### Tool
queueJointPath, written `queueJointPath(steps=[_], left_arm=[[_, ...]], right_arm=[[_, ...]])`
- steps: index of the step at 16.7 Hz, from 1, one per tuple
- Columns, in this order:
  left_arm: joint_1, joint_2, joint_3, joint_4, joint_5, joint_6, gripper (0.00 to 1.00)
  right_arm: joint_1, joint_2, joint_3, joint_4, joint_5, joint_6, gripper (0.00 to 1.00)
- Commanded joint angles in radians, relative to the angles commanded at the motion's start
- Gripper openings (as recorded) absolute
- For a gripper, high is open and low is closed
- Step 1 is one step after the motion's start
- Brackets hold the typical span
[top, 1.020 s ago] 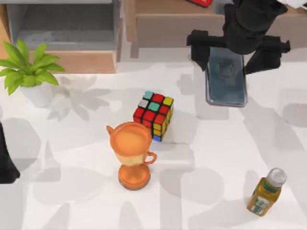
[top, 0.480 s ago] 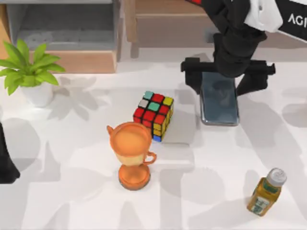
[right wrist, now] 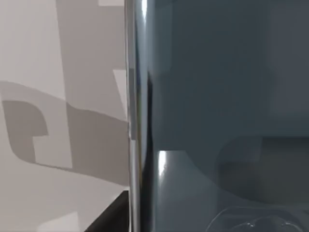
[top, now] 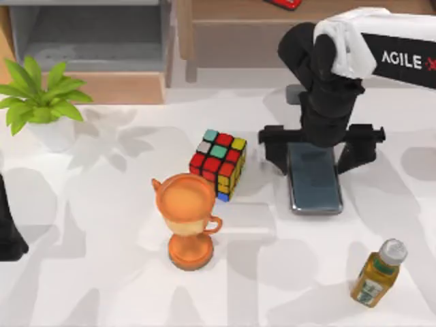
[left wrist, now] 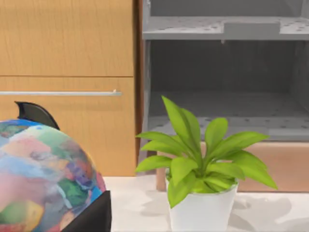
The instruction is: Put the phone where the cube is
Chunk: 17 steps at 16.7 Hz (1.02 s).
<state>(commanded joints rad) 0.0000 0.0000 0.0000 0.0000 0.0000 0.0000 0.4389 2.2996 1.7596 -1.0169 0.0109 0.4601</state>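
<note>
The phone (top: 315,180), a glossy dark slab with a thin grey rim, is held lengthwise in my right gripper (top: 317,146), which is shut on it with a black finger on each long side. It hangs right of the cube (top: 219,163), with a gap of bare table between them. The cube, with its red, teal and yellow stickers, stands near the table's middle. In the right wrist view the phone (right wrist: 227,116) is very close. I cannot tell whether it touches the table. My left arm (top: 7,231) is parked at the left edge.
An orange trophy cup (top: 187,218) stands just in front of the cube. A juice bottle (top: 377,272) is at the front right and a potted plant (top: 41,99) at the back left. Wooden cabinets (top: 238,34) line the back. A colourful globe (left wrist: 43,179) sits near the left wrist.
My right gripper has carried the phone from the back of the table toward the front, ending level with the cube. The cube and trophy have not moved.
</note>
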Motion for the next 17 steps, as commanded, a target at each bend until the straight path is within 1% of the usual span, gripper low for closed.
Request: queueJointPath(steps=[3, 16, 17], left_arm=[[0.000, 0.000, 0.000, 0.000, 0.000, 0.000, 1.00], [0.000, 0.000, 0.000, 0.000, 0.000, 0.000, 1.00], [0.000, 0.000, 0.000, 0.000, 0.000, 0.000, 1.00]], right_arm=[[0.000, 0.000, 0.000, 0.000, 0.000, 0.000, 0.00], [0.000, 0.000, 0.000, 0.000, 0.000, 0.000, 0.98], [0.000, 0.000, 0.000, 0.000, 0.000, 0.000, 1.00]])
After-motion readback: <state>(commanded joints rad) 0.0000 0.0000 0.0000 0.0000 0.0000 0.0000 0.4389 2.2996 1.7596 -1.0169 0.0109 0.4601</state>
